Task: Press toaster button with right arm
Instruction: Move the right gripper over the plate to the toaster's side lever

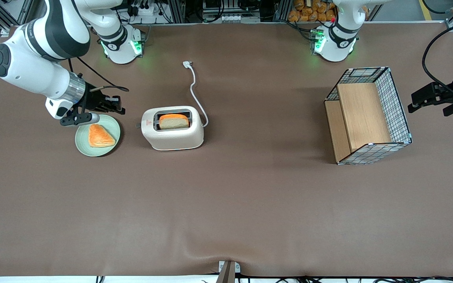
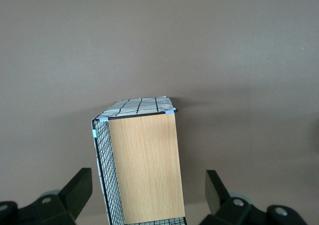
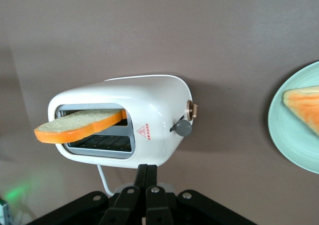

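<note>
Looking at the layout: toaster [image 1: 172,128] sits mid-table, nearer the working arm's end, bread slice [image 1: 174,121] standing up in its slot. Long axis runs along the table's length, one end face turned toward the right arm [image 1: 37,59]. Green plate [image 1: 97,135] with a pastry lies between that end and the arm. Gripper [image 1: 110,104] hangs above the plate's rim, holding nothing, fingers [image 3: 145,190] closed together per the wrist view. Toaster button [image 3: 183,128] sticks out of the end face toward the gripper, seemingly not yet pushed down. I'd say the move is across to the lever, then down.
</note>
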Controlling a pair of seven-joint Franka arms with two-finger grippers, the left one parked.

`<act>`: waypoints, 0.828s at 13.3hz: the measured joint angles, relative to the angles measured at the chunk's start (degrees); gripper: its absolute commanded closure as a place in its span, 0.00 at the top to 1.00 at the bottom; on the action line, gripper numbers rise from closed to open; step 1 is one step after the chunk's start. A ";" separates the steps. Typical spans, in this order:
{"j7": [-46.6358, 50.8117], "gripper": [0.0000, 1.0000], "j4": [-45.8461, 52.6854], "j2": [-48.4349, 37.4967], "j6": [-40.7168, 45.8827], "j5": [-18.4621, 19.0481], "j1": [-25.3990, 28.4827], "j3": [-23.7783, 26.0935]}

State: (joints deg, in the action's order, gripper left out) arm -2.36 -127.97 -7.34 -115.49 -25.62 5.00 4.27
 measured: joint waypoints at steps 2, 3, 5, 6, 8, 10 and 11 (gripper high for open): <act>-2.08 0.00 -1.95 0.08 -2.45 -2.65 0.00 -0.09; -3.49 0.00 -3.22 0.20 -3.89 -4.13 0.00 -0.14; -6.73 0.00 -5.24 0.69 -5.43 -7.11 -0.19 -0.39; -8.01 0.00 -5.66 1.08 -5.55 -8.00 -0.57 -0.50; -9.14 0.00 -5.96 2.27 -6.77 -9.05 -1.24 -0.61; -9.34 0.00 -6.10 4.10 -8.56 -9.40 -1.23 -0.58; -9.72 0.00 -6.11 5.00 -9.08 -9.95 -1.23 -0.57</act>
State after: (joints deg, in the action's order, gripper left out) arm -12.07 -134.08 -2.34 -124.57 -35.57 3.77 3.71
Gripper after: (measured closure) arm 0.991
